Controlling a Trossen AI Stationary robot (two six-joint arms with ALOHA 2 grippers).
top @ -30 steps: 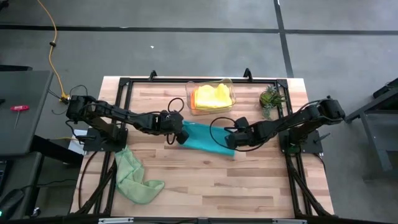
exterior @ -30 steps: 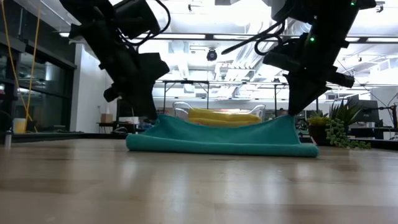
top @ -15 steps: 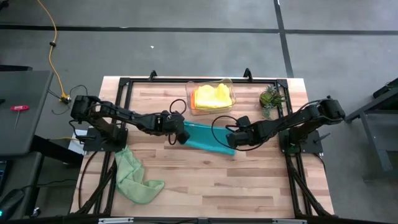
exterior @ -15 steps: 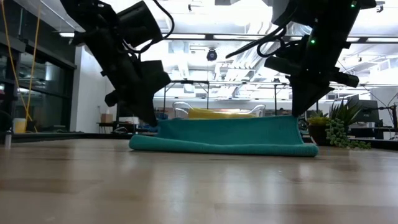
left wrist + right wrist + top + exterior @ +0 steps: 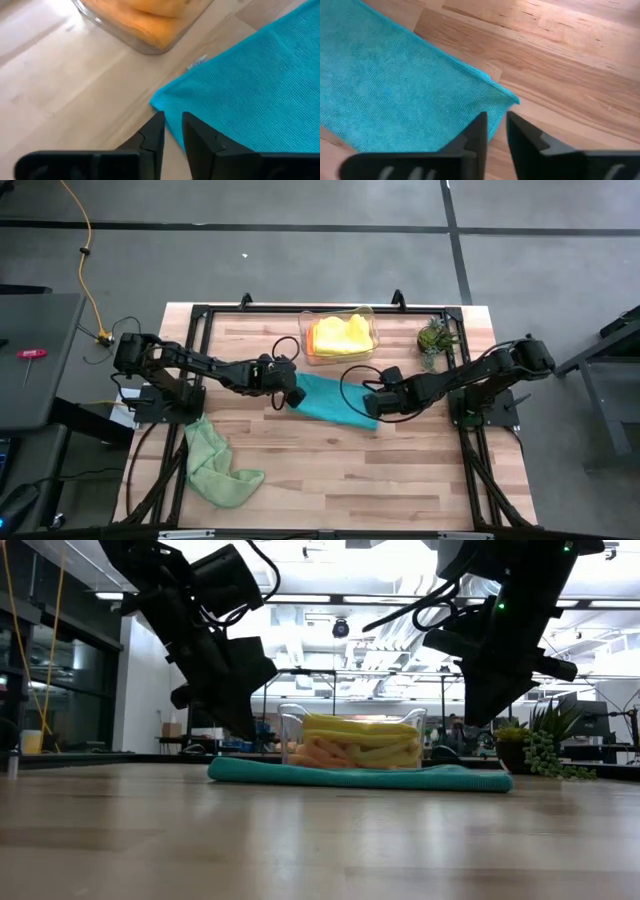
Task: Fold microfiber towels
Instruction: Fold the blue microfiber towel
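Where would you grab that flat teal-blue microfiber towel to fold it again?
Probably at the two end corners of the teal-blue microfiber towel, from above, one end effector each. It lies flat on the wooden table, so only thin edges offer a pinch; the corners show free in both wrist views.

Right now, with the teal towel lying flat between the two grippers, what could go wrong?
1. The left gripper and right gripper hover at the teal towel's corners, jaws slightly apart; a fingertip could snag an edge and undo the fold.
2. The clear bin of yellow and orange cloths sits just behind the towel, so the left arm might bump it.
3. The green towel lies partly off the table edge and could slip.
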